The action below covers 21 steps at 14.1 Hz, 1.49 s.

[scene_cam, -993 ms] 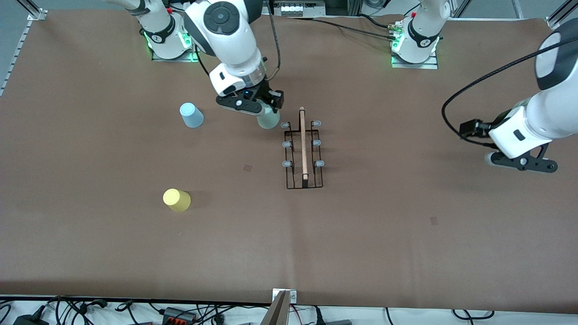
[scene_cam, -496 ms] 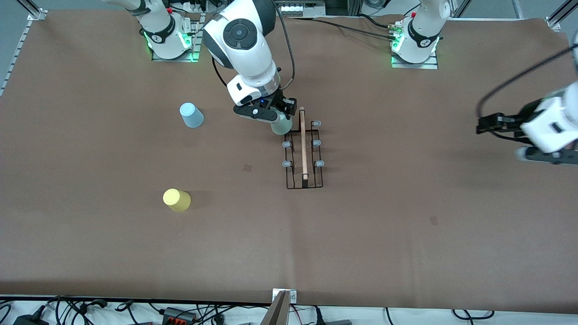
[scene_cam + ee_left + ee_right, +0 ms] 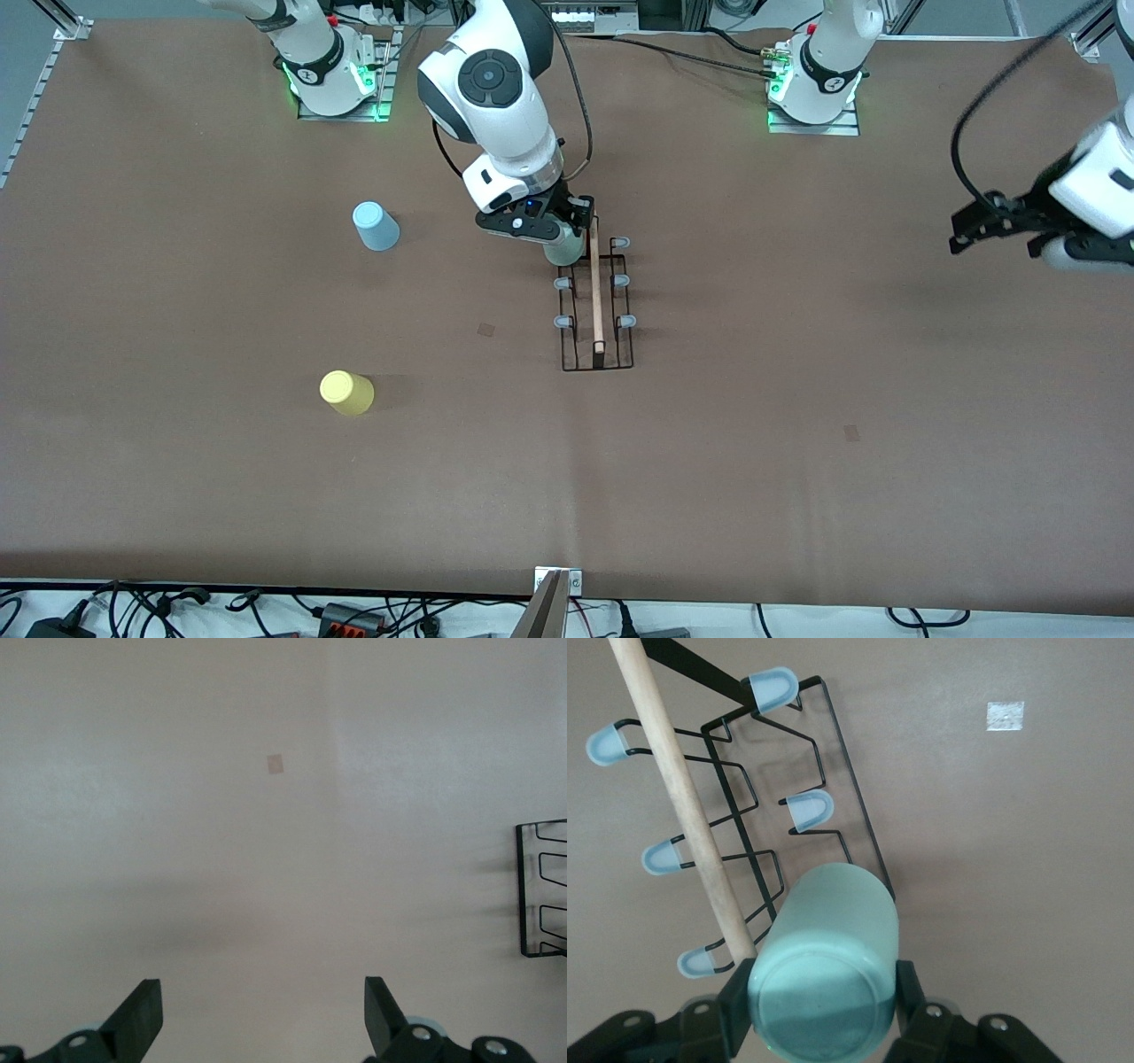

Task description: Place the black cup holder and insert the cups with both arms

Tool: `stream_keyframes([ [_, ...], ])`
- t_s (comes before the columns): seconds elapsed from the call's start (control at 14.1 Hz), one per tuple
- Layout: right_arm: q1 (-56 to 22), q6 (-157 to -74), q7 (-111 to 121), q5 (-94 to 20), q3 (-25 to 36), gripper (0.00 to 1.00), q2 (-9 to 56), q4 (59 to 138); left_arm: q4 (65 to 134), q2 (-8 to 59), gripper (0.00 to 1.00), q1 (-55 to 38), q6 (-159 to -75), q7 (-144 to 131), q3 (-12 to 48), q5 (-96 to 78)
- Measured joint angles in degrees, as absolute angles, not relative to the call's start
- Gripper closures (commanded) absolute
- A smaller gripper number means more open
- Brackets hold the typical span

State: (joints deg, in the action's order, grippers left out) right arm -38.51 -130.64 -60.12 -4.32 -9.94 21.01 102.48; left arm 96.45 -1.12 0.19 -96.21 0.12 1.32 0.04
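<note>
The black cup holder (image 3: 597, 306) stands mid-table with its wooden rod handle (image 3: 594, 282) and pale capped pegs. My right gripper (image 3: 560, 237) is shut on the pale green cup (image 3: 563, 250) and holds it over the rack's corner peg nearest the robot bases, beside the handle. The right wrist view shows the green cup (image 3: 826, 967) between the fingers, over the rack (image 3: 788, 824). The light blue cup (image 3: 376, 226) and the yellow cup (image 3: 346, 392) stand upside down toward the right arm's end. My left gripper (image 3: 1045, 241) is up over the left arm's end of the table, open and empty (image 3: 263, 1014).
A small pale patch (image 3: 485, 329) marks the brown table cover (image 3: 797, 425) near the rack; another (image 3: 851, 432) lies toward the left arm's end. The rack's edge shows in the left wrist view (image 3: 542, 889).
My right gripper carried the green cup sideways from beside the rack to over its corner peg. My left arm lifted and drew back toward its end of the table.
</note>
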Motion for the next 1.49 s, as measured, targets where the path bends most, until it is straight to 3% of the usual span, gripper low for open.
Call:
stream_keyframes([
  [0.14,-38.6,-131.2,-60.1,-4.1,-9.9,0.65,22.0,102.5,97.5,-1.9,0.00,-1.9,-96.5,-0.5,-1.1,0.1],
  [0.28,-38.7,-131.3,-60.1,-3.8,-9.9,0.35,22.8,102.5,97.7,-1.8,0.00,-2.0,-96.5,-0.5,-1.5,0.1],
  [0.35,-38.8,-131.4,-60.1,-3.7,-9.9,0.06,23.1,102.5,97.7,-1.7,0.00,-2.1,-96.2,-0.5,-1.5,0.1],
  [0.43,-38.9,-131.4,-60.1,-3.7,-9.9,0.00,23.3,102.5,97.7,-1.7,0.00,-2.2,-96.0,-0.5,-1.5,0.1],
  [0.99,-37.4,-130.6,-59.5,-3.2,-9.3,0.00,21.6,100.8,97.2,-1.7,0.00,-3.0,-95.9,-0.5,-1.5,0.1],
  [1.28,-29.1,-123.2,-47.3,-1.1,-8.5,0.00,18.0,100.7,96.4,-1.5,0.00,-3.4,-95.9,-0.5,-1.4,0.1],
  [1.49,-19.9,-122.1,-33.1,-0.7,-7.1,0.00,18.2,101.2,96.3,-1.3,0.00,-3.5,-95.9,-0.5,-1.4,0.1],
])
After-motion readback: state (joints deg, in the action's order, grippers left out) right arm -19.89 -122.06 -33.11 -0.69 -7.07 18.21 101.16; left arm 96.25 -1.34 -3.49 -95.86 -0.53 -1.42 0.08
